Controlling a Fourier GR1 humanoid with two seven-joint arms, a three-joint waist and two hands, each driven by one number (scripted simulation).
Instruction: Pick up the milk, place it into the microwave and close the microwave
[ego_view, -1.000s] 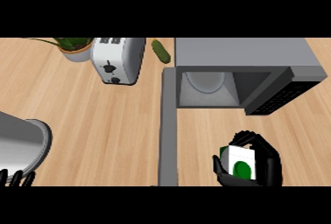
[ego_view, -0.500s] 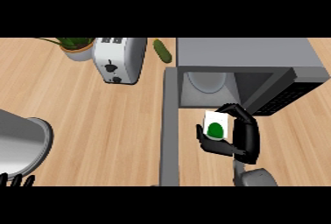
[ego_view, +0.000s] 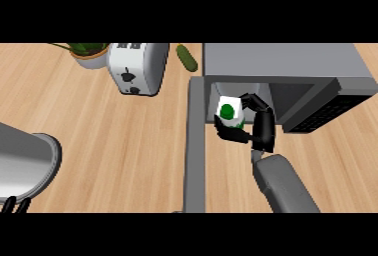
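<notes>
Right hand (ego_view: 258, 125) grips the milk (ego_view: 229, 111) at the microwave (ego_view: 284, 65) mouth, upper centre; next, push it inside and release.

No writing, brand or number can be read anywhere at this kitchen counter. The milk carton (ego_view: 229, 111) bears only a round green cap on top and green patches on its sides. The dark panel of the microwave (ego_view: 280, 60) and the toaster (ego_view: 136, 67) show no legible characters.
</notes>
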